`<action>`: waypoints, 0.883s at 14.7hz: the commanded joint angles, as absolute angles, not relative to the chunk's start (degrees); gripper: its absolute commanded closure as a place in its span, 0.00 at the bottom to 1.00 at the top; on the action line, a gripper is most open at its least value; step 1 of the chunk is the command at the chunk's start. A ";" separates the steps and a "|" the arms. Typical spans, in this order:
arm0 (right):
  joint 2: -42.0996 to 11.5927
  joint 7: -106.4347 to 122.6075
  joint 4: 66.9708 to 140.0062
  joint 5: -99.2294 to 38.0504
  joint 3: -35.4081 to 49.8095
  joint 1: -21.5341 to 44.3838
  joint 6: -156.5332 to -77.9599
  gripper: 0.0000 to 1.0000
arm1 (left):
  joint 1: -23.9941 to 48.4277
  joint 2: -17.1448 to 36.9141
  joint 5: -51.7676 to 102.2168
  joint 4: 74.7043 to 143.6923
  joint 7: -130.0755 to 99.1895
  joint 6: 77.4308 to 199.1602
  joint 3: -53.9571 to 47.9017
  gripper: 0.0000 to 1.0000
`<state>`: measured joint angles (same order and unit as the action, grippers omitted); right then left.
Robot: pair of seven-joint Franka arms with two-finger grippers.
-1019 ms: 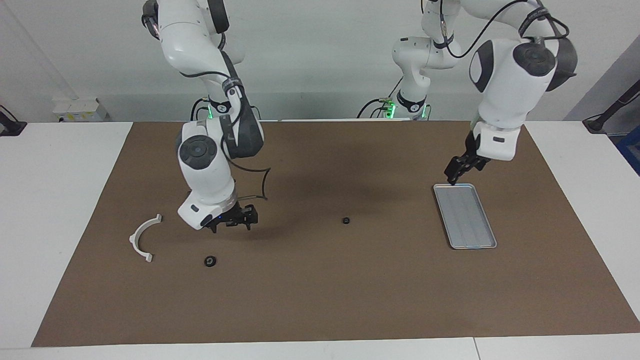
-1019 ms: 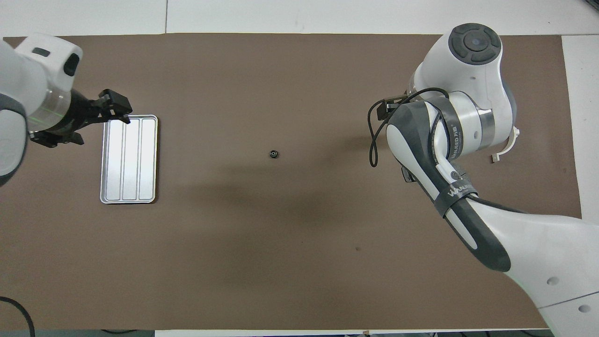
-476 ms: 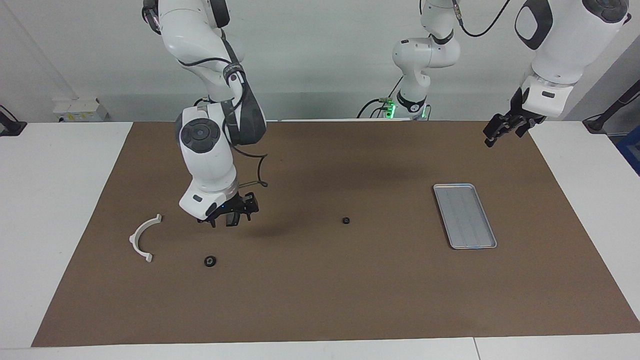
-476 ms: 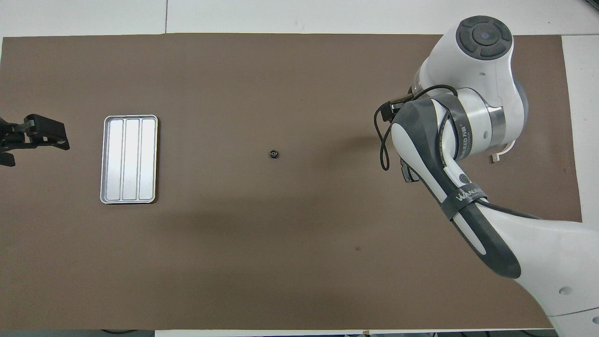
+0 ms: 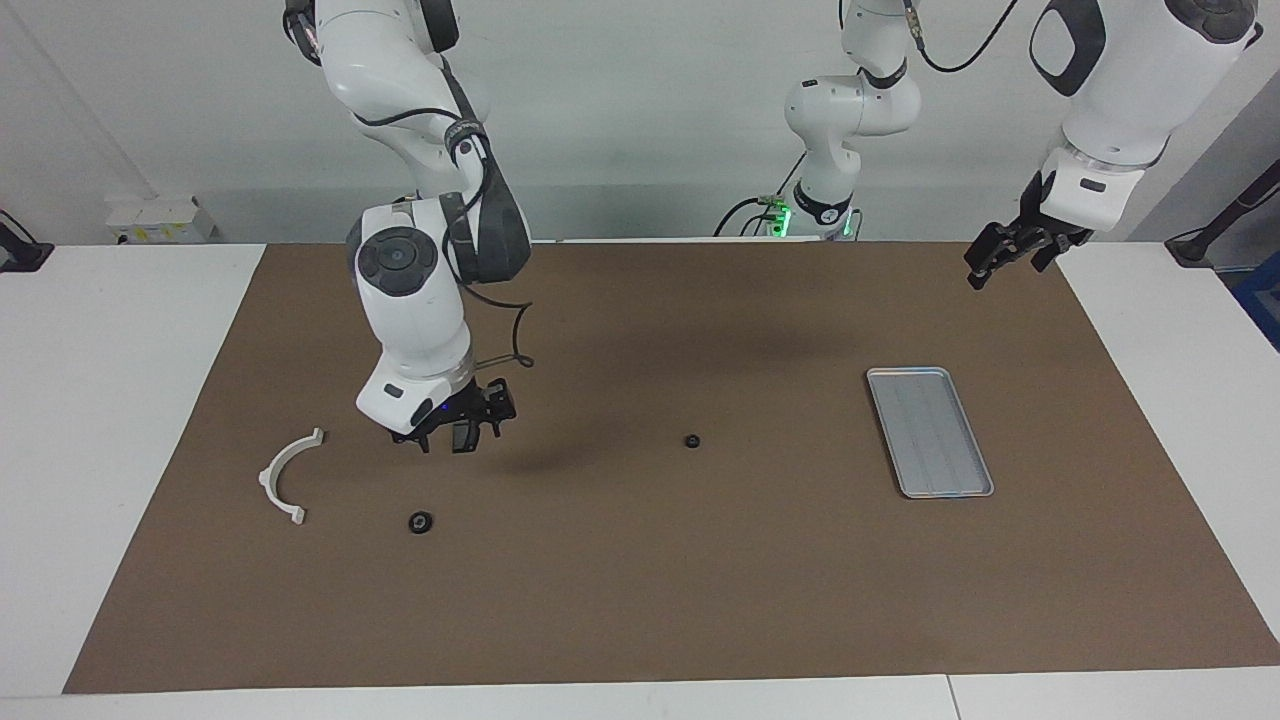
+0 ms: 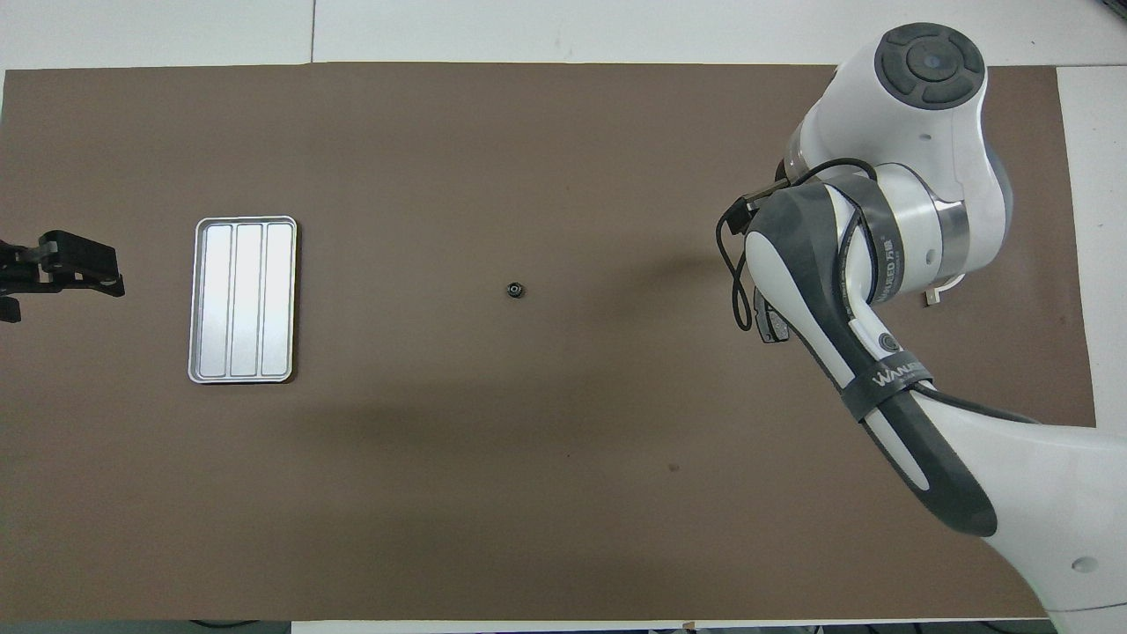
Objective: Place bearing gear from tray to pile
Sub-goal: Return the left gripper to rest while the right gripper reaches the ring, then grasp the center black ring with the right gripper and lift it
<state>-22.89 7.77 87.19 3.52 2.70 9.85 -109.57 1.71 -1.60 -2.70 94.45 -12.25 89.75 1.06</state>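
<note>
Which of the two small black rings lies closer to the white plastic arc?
The ring under the right gripper, beside the white arc. The other ring lies alone mid-mat, toward the tray.

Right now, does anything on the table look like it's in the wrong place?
Yes. One small black gear sits alone mid-mat, between the empty tray and the white arc, while another gear lies beside that arc.

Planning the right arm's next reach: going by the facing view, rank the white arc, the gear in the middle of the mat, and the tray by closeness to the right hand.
From the right hand, raised over the mat:
1. White arc, toward the right arm's end of the table.
2. Middle gear, at the mat's centre.
3. Tray, toward the left arm's end.
</note>
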 commanded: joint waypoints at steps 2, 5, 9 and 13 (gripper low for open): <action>-21.53 -2.47 88.86 -0.97 3.51 10.10 -109.60 0.10 | -0.35 -2.73 -0.19 95.37 -9.94 86.15 0.70 0.00; -21.97 -22.18 88.68 -0.71 3.43 15.62 -110.21 0.00 | 1.22 -2.81 0.88 94.47 -8.70 86.82 0.35 0.00; -24.25 -41.19 87.63 -0.70 3.34 23.18 -111.53 0.00 | 2.11 -3.34 0.88 96.06 -8.61 88.77 0.62 0.00; -32.84 -57.89 78.87 -0.18 3.16 29.52 -111.27 0.00 | 2.11 -4.04 0.88 97.81 -7.56 91.06 0.70 0.00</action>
